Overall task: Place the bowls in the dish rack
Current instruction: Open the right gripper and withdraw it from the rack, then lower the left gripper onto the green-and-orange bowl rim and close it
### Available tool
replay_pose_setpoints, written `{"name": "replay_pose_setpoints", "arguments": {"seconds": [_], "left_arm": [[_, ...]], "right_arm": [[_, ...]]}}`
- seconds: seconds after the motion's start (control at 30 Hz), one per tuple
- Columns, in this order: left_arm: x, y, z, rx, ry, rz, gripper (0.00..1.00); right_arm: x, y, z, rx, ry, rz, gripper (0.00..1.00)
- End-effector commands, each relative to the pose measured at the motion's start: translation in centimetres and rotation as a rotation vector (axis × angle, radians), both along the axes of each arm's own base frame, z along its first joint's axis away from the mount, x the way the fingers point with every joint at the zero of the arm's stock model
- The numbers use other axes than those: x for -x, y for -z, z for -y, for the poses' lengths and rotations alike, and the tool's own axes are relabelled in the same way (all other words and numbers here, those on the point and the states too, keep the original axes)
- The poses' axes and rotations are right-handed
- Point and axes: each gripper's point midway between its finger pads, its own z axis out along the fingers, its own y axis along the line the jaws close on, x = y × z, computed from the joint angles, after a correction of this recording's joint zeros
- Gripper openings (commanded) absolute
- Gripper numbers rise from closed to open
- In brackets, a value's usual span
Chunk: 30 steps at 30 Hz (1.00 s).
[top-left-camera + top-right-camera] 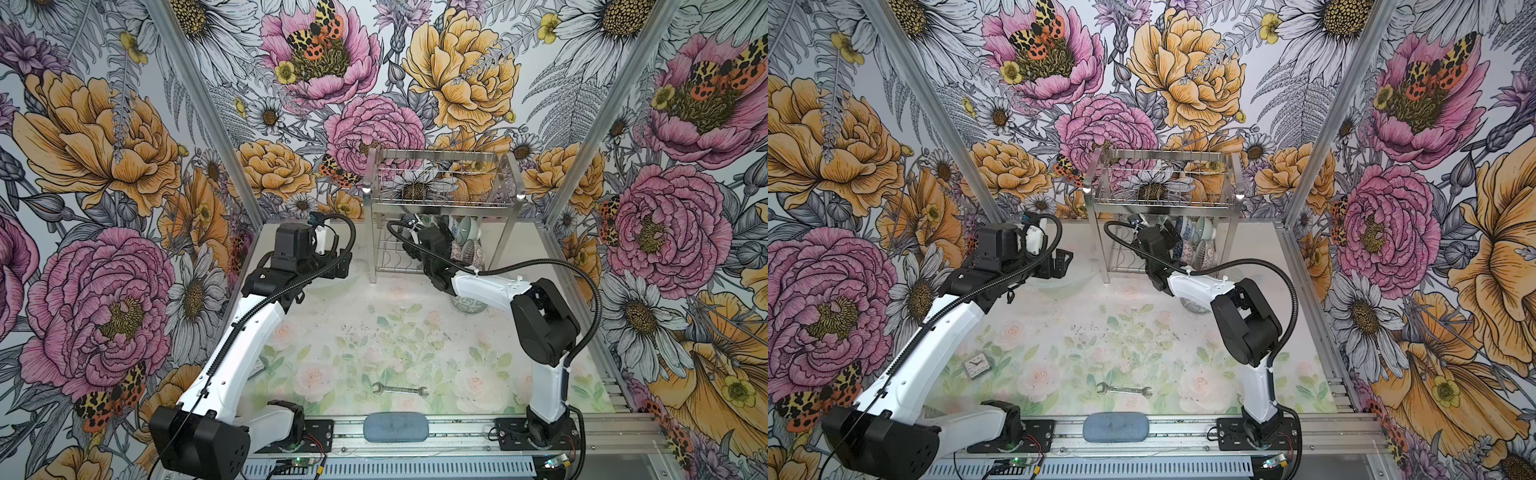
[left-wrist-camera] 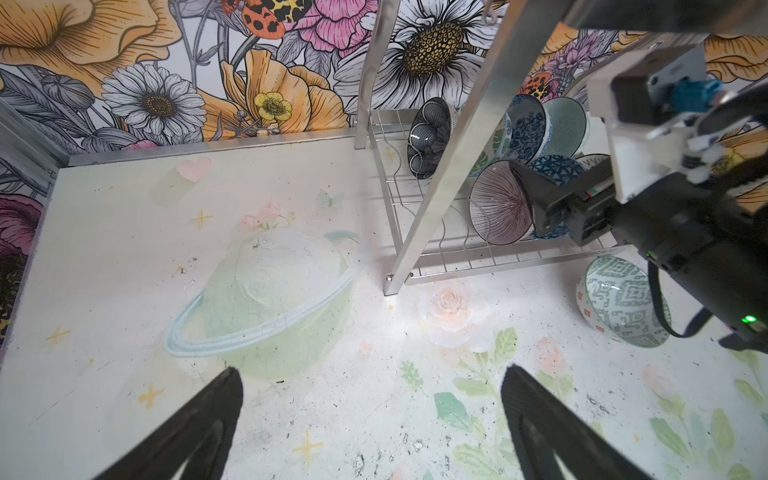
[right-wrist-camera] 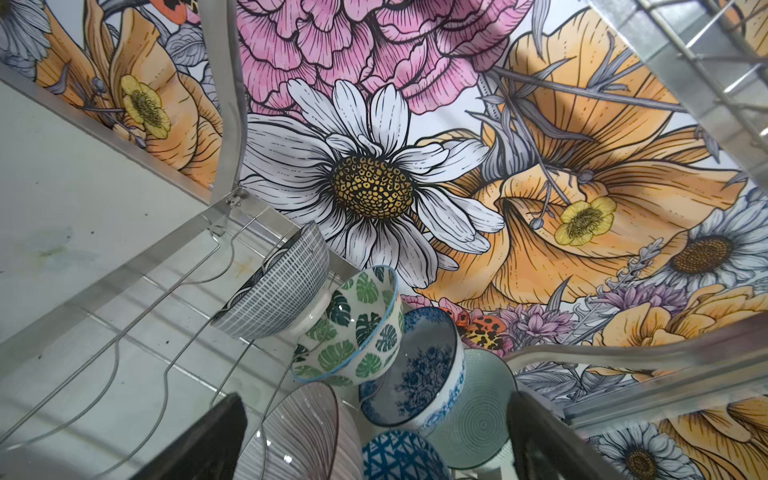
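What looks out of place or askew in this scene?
One patterned bowl sits on the table beside the rack, not in it. The bowls inside stand on edge in rows. A wrench lies on the table too.

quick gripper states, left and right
left gripper: open, empty
right gripper: open, by the bowls in the dish rack, gripping none

White arm shells (image 1: pixel 241 345) with black joints (image 1: pixel 540 328); ribbed black cables (image 1: pixel 599 311) – tapered black fingers (image 2: pixel 216 399)
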Motion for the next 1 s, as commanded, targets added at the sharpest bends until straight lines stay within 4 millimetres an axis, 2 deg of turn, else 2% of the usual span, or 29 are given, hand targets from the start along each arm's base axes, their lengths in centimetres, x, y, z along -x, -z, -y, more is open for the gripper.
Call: {"name": "replay_pose_setpoints", "arguments": {"seconds": [0.0, 0.2, 0.33, 0.4, 0.53, 0.7, 0.83, 0.97], "left_arm": [[0.2, -0.4, 1.5, 0.021, 0.024, 0.013, 0.99], [0.9, -0.2, 5.0, 0.025, 0.076, 0.001, 0.99], [0.9, 0.9, 7.7, 0.032, 0.1, -0.006, 0.99], [0.8, 1.9, 9.2, 0.052, 0.119, -0.018, 0.99], [0.5, 4.6, 12.4, 0.125, 0.168, -0.077, 0.99], [0.2, 6.7, 16.8, 0.204, 0.243, -0.123, 0.99], [0.4, 8.7, 21.4, 0.24, 0.33, -0.175, 0.99], [0.9, 11.3, 25.5, 0.282, 0.401, -0.255, 0.99]], "right_arm": [[2.3, -3.0, 0.0, -0.069, -0.049, 0.031, 1.0], [6.7, -3.9, 3.0, -0.17, -0.048, -0.045, 1.0], [9.5, -2.9, 4.2, -0.215, -0.081, -0.174, 1.0], [10.7, -2.9, 5.0, -0.226, -0.078, -0.191, 1.0], [13.0, -4.4, 7.3, -0.286, -0.056, -0.16, 1.0], [14.8, -5.9, 10.6, -0.332, -0.004, -0.123, 1.0], [15.4, -6.3, 12.9, -0.344, 0.049, -0.117, 1.0], [15.7, -6.3, 14.0, -0.356, 0.073, -0.118, 1.0]]}}
